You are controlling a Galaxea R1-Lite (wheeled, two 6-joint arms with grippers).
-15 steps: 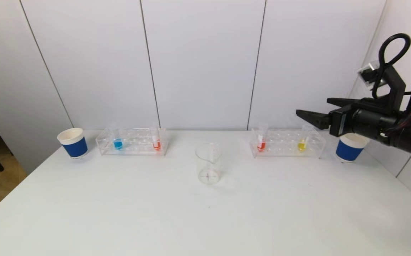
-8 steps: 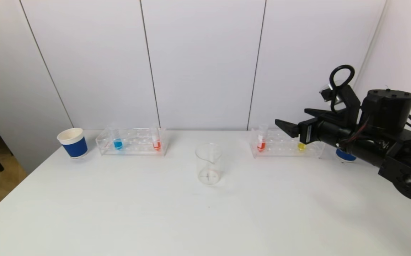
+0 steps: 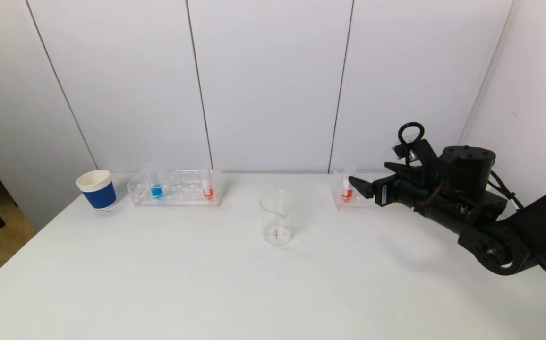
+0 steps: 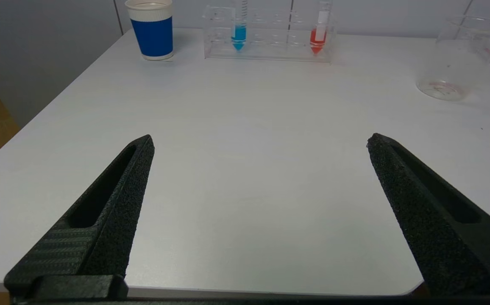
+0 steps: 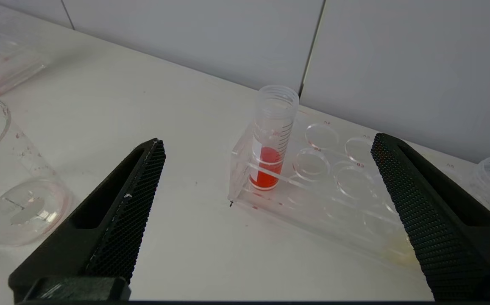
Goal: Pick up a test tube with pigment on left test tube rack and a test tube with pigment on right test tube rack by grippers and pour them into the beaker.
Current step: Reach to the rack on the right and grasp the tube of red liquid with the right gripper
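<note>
The clear beaker [image 3: 277, 217] stands at the table's middle. The left rack [image 3: 176, 188] holds a blue tube [image 3: 156, 189] and a red tube [image 3: 208, 190]. The right rack [image 3: 344, 202] holds a red tube [image 3: 347, 189]; its yellow tube is hidden behind my right arm. My right gripper [image 3: 368, 173] is open and empty, just right of that red tube. In the right wrist view the red tube [image 5: 270, 144] stands ahead between the open fingers, in the rack's [image 5: 334, 199] end hole. My left gripper [image 4: 260, 142] is open and empty over the table's near left edge.
A blue-and-white paper cup [image 3: 97, 190] stands left of the left rack. The beaker also shows in the right wrist view [image 5: 12, 203], off to the side of the right rack. The wall runs close behind both racks.
My right arm has come down and moved left along the right rack, from beside the yellow tube to the red tube. It now hides the yellow tube and the right blue cup.
</note>
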